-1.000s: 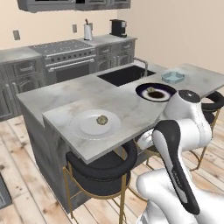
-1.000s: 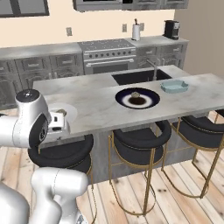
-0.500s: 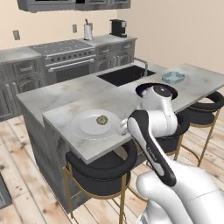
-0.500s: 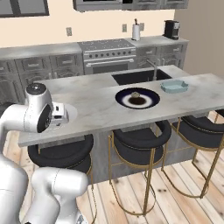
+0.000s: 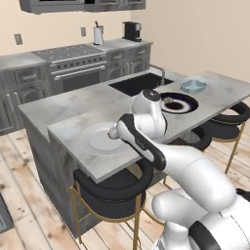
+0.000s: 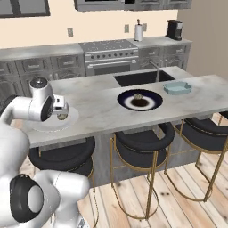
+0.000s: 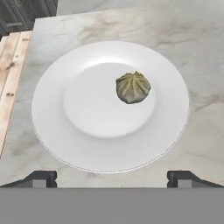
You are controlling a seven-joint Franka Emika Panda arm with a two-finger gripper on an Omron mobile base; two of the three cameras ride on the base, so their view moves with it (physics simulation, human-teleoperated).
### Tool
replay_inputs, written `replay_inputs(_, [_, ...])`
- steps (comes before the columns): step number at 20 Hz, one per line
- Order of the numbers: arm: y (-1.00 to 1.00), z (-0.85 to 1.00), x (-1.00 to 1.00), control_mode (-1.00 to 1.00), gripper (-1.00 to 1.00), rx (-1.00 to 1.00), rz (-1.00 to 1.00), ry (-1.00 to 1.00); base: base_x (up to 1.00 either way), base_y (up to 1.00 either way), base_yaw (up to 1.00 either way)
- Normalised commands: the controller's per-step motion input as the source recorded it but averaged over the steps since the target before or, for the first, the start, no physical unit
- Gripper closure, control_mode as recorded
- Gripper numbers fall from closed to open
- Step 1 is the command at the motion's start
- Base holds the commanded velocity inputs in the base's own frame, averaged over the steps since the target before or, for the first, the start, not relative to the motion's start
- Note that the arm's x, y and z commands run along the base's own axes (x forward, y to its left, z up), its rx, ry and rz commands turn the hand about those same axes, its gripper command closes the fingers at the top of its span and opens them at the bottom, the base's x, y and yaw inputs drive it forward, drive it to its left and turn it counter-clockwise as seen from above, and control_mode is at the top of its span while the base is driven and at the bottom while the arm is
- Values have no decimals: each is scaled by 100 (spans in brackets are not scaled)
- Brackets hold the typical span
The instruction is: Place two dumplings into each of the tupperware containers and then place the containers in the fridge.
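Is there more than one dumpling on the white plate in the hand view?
No, a single dumpling sits on the white plate, right of its centre in that view.

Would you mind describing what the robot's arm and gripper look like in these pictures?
The arm is made of glossy white rounded shells with dark grey bands and round dark caps at the joints. The gripper ends in two small dark blocky finger tips. No cables are visible.
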Motion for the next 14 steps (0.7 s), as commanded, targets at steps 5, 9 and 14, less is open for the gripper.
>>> replay_inputs(5, [19, -18, 79, -100, -100, 0, -6, 0, 0, 0, 0])
replay_inputs(9, [1, -39, 54, -100, -100, 0, -15, 0, 0, 0, 0])
replay_inputs(14, [7, -41, 28, -100, -100, 0, -19, 0, 0, 0, 0])
